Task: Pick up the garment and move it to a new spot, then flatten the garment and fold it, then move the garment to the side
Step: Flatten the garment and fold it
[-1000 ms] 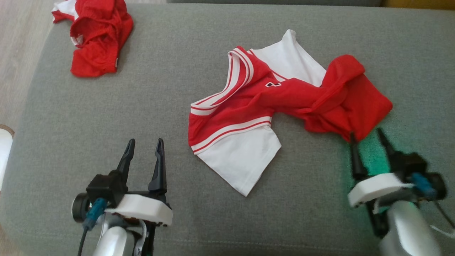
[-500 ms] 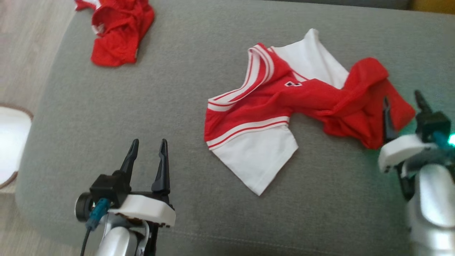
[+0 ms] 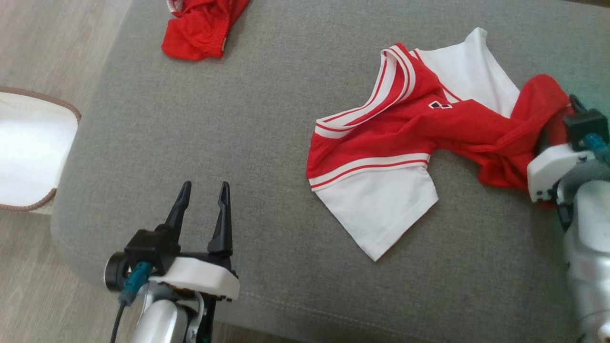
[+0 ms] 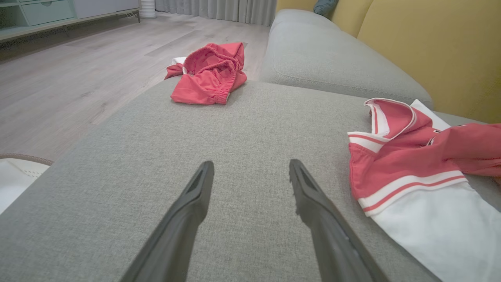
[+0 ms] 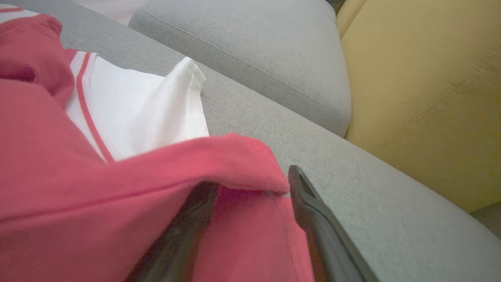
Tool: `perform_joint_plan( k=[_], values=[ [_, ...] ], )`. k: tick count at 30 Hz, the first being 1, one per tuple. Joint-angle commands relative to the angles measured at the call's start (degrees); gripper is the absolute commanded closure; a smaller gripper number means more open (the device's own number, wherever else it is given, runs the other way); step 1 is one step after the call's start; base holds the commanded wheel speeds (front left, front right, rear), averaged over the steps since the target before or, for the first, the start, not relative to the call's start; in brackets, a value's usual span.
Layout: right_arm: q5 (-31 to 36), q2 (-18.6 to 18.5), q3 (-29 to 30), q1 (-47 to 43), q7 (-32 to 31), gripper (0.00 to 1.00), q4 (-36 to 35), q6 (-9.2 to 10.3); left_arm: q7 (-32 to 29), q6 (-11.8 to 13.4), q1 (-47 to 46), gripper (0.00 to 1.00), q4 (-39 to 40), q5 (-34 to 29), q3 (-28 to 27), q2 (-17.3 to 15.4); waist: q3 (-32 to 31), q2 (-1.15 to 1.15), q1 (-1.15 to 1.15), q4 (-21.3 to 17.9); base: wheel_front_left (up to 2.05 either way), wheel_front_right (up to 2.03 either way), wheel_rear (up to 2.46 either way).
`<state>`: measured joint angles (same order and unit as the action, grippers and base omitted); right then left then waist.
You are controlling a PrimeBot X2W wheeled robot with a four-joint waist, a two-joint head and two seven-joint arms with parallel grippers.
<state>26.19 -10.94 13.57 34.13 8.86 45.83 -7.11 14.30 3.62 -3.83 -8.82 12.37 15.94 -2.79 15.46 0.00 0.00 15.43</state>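
Right claw straddles garment edge.

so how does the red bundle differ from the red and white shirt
The red bundle is scrunched in a heap; the shirt lies partly spread, its red end twisted. The bundle is mostly red and looks smaller; the shirt has white panels and striped trim. Both lie on the grey cushion.

Soft, even light fills all three views, and the shirt casts only a thin shadow on the grey cushion. The white object on the floor is washed out. A greenish tint touches the head view's right edge. The right wrist view's nearest cloth is blurred and grainy.
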Motion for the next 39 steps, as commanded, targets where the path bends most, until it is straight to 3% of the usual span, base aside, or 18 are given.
perform_joint_plan(
  k=[1,4,5,10,17,23,28,34,39],
  values=[
    [0.86,-0.86,-1.47,2.61,1.15,0.31,-0.63,-0.37,0.7,0.36,-1.64,0.0,2.2,0.24,-1.65,-0.09,0.33,0.0,0.0,0.09,0.0,0.0,0.0],
    [1.65,-0.96,-2.31,4.88,1.95,0.74,1.61,-0.37,0.7,0.49,-1.71,0.0,2.29,0.17,-1.79,-0.09,0.71,0.0,0.0,-0.26,0.0,0.0,0.0],
    [1.76,-0.9,-2.67,5.55,2.19,1.0,2.37,-0.37,0.7,0.51,-1.77,0.0,2.26,0.14,-1.83,-0.09,0.8,0.0,0.0,-0.48,0.0,0.0,0.0],
    [1.91,-0.84,-3.18,8.6,3.79,1.0,3.97,-0.37,0.7,0.56,-2.04,0.0,2.02,0.02,-2.16,-0.09,0.89,0.0,0.0,-2.31,0.0,0.0,0.0],
    [3.28,0.44,-2.88,8.03,5.41,1.0,-0.8,-0.37,0.7,0.33,-1.91,0.0,1.8,-0.14,-2.72,-0.09,-0.82,0.0,0.0,-6.06,0.0,0.0,0.0],
    [5.53,1.62,-1.1,-1.68,5.24,1.0,-10.34,-0.37,0.7,0.12,-1.56,0.0,1.65,-0.23,-2.9,-0.09,-2.54,0.0,0.0,-9.95,0.0,0.0,0.0],
    [6.93,3.54,0.74,-12.97,1.22,1.0,-19.78,-0.37,0.7,0.07,-1.46,0.0,1.74,-0.41,-3.53,-0.09,-3.01,0.0,0.0,-12.42,0.0,0.0,0.0],
    [5.01,5.84,-2.6,-24.26,-5.23,1.0,-28.91,-0.37,0.7,-0.21,-1.77,0.0,1.68,-0.59,-3.82,-0.09,-3.16,0.0,0.0,-14.25,0.0,0.0,0.0],
    [3.0,6.29,-5.38,-26.78,-7.79,1.0,-31.69,-0.37,0.7,-0.27,-2.0,0.0,1.4,-0.59,-3.95,-0.09,-3.57,0.0,0.0,-14.72,0.0,0.0,0.0]
  ],
)
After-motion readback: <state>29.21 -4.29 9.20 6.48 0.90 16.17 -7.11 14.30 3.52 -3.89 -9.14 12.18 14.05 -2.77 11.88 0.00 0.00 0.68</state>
